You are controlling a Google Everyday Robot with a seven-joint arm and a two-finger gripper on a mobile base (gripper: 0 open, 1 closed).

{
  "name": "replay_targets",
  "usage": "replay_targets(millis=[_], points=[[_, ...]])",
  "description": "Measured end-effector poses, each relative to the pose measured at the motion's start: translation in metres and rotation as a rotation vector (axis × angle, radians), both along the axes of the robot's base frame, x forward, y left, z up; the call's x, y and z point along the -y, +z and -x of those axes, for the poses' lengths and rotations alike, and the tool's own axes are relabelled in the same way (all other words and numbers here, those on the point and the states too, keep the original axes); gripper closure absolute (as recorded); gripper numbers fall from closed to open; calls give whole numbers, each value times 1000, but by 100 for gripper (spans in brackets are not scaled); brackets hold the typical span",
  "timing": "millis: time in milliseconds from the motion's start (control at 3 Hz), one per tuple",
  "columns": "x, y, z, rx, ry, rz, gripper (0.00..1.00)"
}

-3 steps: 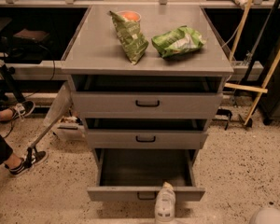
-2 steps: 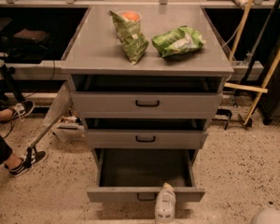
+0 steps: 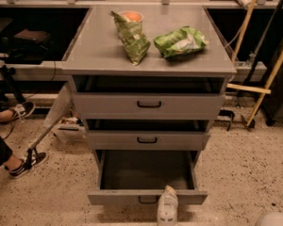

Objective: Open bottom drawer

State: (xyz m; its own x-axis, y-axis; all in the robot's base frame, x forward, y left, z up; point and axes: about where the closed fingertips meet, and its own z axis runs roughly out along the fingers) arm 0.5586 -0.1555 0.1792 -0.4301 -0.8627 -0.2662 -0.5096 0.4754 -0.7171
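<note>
Whether the gripper (image 3: 168, 204) is open or closed cannot be told: it shows only as a white shape cut off by the lower edge, right at the front of the grey cabinet (image 3: 80, 55). It sits against the front panel of the bottom drawer (image 3: 118, 197), just beside the small black handle (image 3: 146, 200) and not covering it. That drawer stands pulled well out at the cabinet's foot, showing a plain grey interior. Above it, the middle drawer (image 3: 179, 140) and top drawer (image 3: 188, 105) each sit slightly forward, with dark gaps over their fronts. On the cabinet's top lie two green bags (image 3: 132, 36) (image 3: 180, 41), the left one hiding most of what may be an orange-filled cup (image 3: 131, 16) behind it. Left of the cabinet, a person's sneakered feet (image 3: 21, 109) rest on the speckled floor (image 3: 245, 164), the body out of view. To its right lean wooden poles (image 3: 269, 81). Behind the cabinet, dark shelving is hard to make out.
</note>
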Motion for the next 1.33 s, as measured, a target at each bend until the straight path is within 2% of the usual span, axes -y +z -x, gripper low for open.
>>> replay_targets(millis=[333, 1333], points=[[-2, -7, 12, -11, 8, -14, 100], [-4, -4, 22, -20, 15, -26, 100]])
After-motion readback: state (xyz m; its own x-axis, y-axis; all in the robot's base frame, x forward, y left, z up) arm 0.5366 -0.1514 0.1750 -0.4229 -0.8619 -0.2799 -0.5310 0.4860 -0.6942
